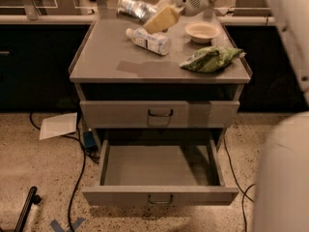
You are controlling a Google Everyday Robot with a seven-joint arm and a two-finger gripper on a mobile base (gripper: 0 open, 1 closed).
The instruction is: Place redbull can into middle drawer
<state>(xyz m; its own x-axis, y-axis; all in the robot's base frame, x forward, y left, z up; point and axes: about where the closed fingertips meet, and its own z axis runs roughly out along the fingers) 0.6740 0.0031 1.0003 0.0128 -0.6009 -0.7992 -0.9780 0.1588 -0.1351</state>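
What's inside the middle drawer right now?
The middle drawer is open, its visible floor bare; its back is hidden under the upper drawer. The redbull can is held above the cabinet top by the gripper.

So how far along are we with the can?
Done: the middle drawer is pulled open. In hand: the claw holds the redbull can above the cabinet top. Left: carry it over, lower it into the drawer.
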